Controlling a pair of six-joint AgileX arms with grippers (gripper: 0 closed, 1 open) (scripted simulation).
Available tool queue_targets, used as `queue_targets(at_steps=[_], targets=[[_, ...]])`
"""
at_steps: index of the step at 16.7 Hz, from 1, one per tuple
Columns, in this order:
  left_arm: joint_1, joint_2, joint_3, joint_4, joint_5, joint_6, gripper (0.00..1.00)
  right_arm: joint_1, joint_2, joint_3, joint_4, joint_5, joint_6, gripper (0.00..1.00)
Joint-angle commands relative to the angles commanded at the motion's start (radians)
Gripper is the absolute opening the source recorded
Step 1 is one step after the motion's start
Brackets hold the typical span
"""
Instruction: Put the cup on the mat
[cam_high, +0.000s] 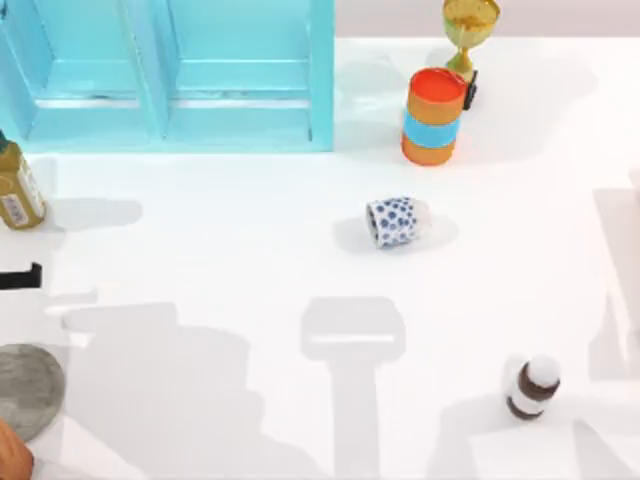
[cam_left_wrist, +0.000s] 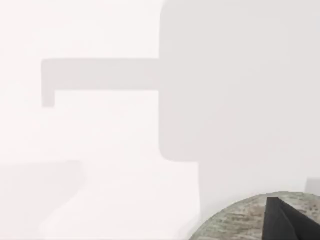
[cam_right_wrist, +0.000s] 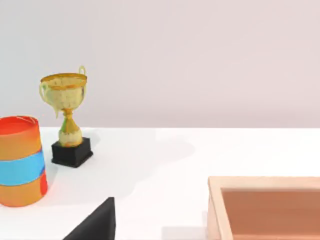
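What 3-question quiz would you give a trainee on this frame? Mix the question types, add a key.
1. True or false: the cup already sits on the mat.
2. Which stands nearest the orange-and-blue cylinder? A) golden trophy B) brown-and-white bottle C) yellow-green bottle
3. Fill in: in the top view the mat lies at the table's lower ____ edge.

Key: 1 false, the cup lies near the table's middle, apart from the mat. 2 A. 3 left.
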Motion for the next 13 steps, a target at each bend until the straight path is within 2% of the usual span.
queue_targets(at_steps=[4, 9, 13], targets=[[-0.093, 0.011, -0.047, -0.007, 0.002, -0.031, 0.00, 0.000, 0.000, 0.000, 0.000, 0.000, 0.000, 1.00], [-0.098, 0.012, -0.050, -0.008, 0.002, -0.033, 0.00, 0.000, 0.000, 0.000, 0.000, 0.000, 0.000, 1.00], [-0.098, 0.012, -0.050, -0.008, 0.002, -0.033, 0.30, 0.000, 0.000, 0.000, 0.000, 0.000, 0.000, 1.00]])
